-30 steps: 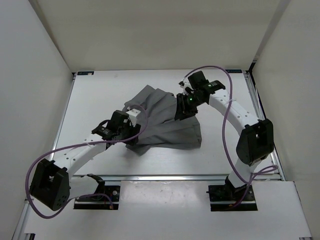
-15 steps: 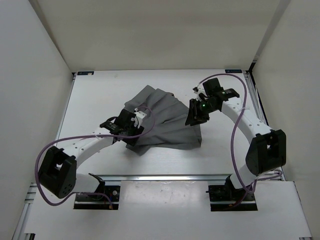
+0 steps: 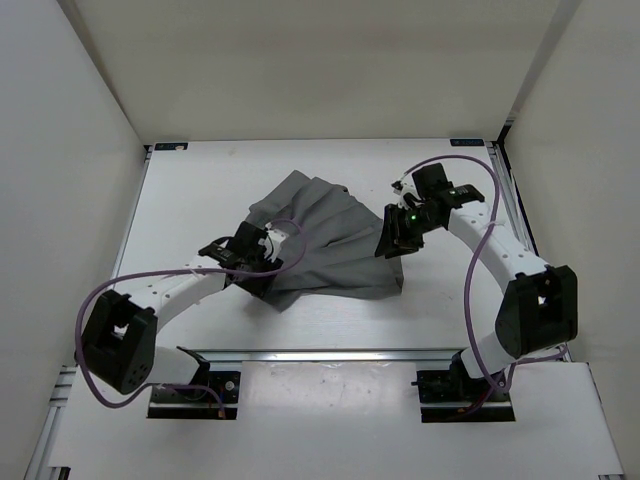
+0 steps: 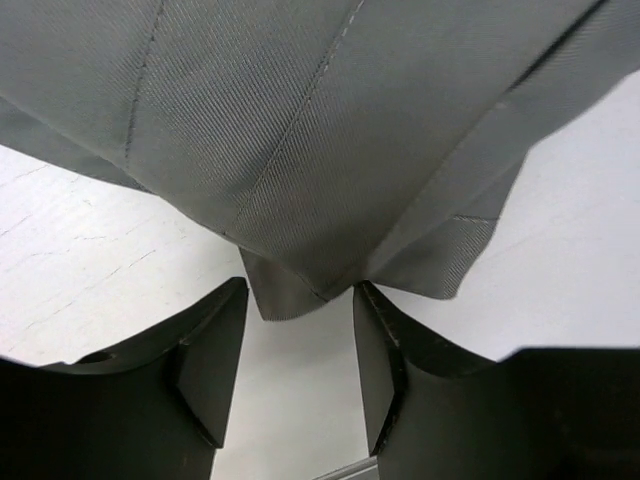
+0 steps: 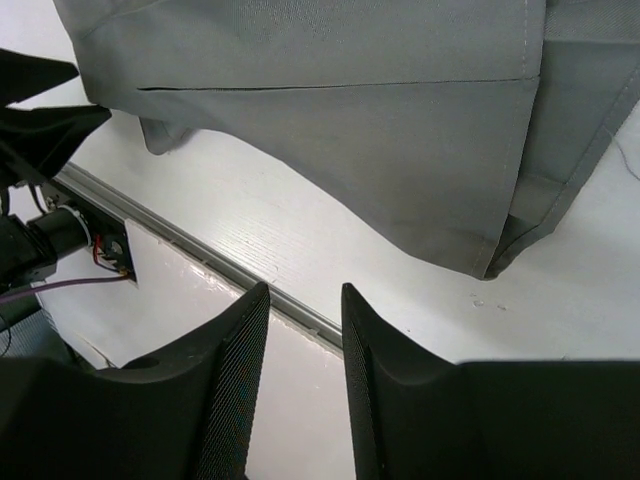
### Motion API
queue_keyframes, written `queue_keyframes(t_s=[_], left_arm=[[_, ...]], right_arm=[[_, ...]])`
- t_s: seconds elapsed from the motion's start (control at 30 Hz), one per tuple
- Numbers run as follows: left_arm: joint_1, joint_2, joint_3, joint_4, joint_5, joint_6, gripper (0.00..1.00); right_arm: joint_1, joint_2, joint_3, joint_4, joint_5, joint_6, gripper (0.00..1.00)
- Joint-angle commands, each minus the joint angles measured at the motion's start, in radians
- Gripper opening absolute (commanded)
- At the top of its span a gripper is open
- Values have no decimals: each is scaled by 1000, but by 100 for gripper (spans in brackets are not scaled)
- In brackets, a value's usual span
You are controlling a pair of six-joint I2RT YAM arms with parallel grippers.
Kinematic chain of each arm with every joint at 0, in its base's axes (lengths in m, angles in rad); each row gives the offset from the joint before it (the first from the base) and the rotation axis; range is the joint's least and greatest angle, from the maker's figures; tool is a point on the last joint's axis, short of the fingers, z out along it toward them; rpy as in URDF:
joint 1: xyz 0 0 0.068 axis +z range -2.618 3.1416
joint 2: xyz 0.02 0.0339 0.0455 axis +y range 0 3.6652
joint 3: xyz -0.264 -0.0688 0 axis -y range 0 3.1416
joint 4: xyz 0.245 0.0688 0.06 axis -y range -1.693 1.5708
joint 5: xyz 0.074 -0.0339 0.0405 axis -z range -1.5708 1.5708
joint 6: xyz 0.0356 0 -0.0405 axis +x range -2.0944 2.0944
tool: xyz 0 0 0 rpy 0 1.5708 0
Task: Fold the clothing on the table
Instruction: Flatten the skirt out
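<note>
– Grey pleated clothing (image 3: 330, 240) lies rumpled around the middle of the white counter (image 3: 200, 190), fanned out toward 11 o'clock. Which step does the robot seem to be at?

– The grasp before a fold, by the look of it. The left end effector (image 4: 300, 300) sits at the 7 o'clock corner of the clothing. Its jaws are apart, with the tip of that corner lying between them but not pinched.

– And the other arm?

– The right end effector (image 5: 305, 300) is at the 3 o'clock edge, jaws likewise apart and nothing between them. Its wrist view shows the hem ahead of the fingers and clear of them.

– So nothing is held?

– Nothing. No fold looks made yet: the pleats are splayed and the near edge is uneven.

– What does the next move call for?

– Probably the left jaws closing on that corner, deep enough to catch the layers rather than only the tip, which could slip out. The right would need to reach forward to the hem and take a matching hold. Then both arms could lift and carry one edge over the other evenly.
</note>
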Motion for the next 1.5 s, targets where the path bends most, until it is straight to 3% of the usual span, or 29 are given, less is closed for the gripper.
queue_keyframes(t_s=[0.0,0.1,0.17,0.23,0.3,0.37,0.5,0.6,0.67,0.77,0.87,0.97,1.13,1.27,1.47], left_arm=[[1,33,-7,46,-12,-16,56],[12,64,-10,107,-41,-24,46],[14,100,-10,132,-67,-25,32],[-17,131,54,106,-88,-45,2],[-54,156,146,47,-61,-51,0],[-164,166,265,-18,-35,-70,0],[-308,229,726,-161,74,-91,0],[-275,246,1003,-153,225,-178,0],[-193,199,1045,-71,324,-273,0],[-1,50,882,283,491,-497,0],[173,-70,621,405,519,-651,0],[224,-125,427,327,430,-627,0],[198,-241,101,192,274,-659,0],[244,-343,-157,171,321,-714,0],[256,-443,-243,86,343,-682,0]], right_arm=[[-2,-49,-19,29,2,4,40],[-21,-73,-41,35,-15,5,40],[-41,-90,-50,49,-21,12,40],[-41,-106,-62,58,-27,13,40],[-53,-119,-70,64,-14,15,40],[-74,-129,-78,72,-11,15,40],[-131,-190,-133,121,22,48,40],[-186,-242,-192,182,5,79,39],[-218,-280,-223,227,-10,91,39],[-254,-328,-259,270,-21,110,38],[-268,-331,-260,279,-24,107,39],[-251,-314,-256,279,-32,101,38],[-196,-291,-243,278,-37,107,39],[-176,-261,-233,275,-70,104,41],[-104,-159,-145,232,-73,64,48]])
